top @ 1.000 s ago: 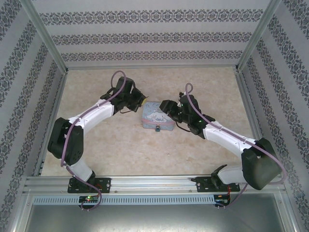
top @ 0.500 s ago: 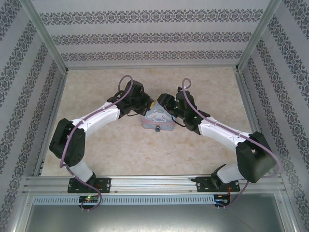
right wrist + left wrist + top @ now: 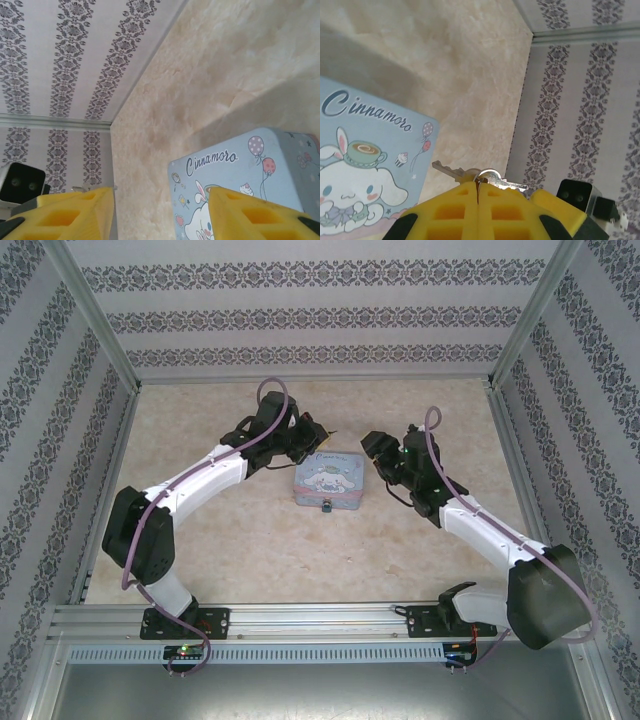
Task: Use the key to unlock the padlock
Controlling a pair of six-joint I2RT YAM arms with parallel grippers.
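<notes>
The padlock (image 3: 326, 507), tiny and dark-ended, hangs at the near front wall of the light-blue cartoon tin (image 3: 328, 478). My left gripper (image 3: 316, 436) hovers just past the tin's far edge. In the left wrist view it (image 3: 478, 188) is shut on a small ring that carries two silver keys, one key (image 3: 449, 171) pointing left and the other key (image 3: 509, 182) pointing right, above the bare table. My right gripper (image 3: 374, 446) is off the tin's right side. Its yellow fingers stand apart with nothing between them (image 3: 160, 215), the tin (image 3: 235, 165) below.
The tin sits mid-table on the beige marbled surface (image 3: 240, 530). Patterned walls (image 3: 320, 310) and a metal frame close in the back and both sides. Bare table lies in front of the tin and to both sides.
Half a second ago both grippers met over the tin's far edge. The left has since moved up and to the right, past that edge, with the keys. The right has swung away to the right.
</notes>
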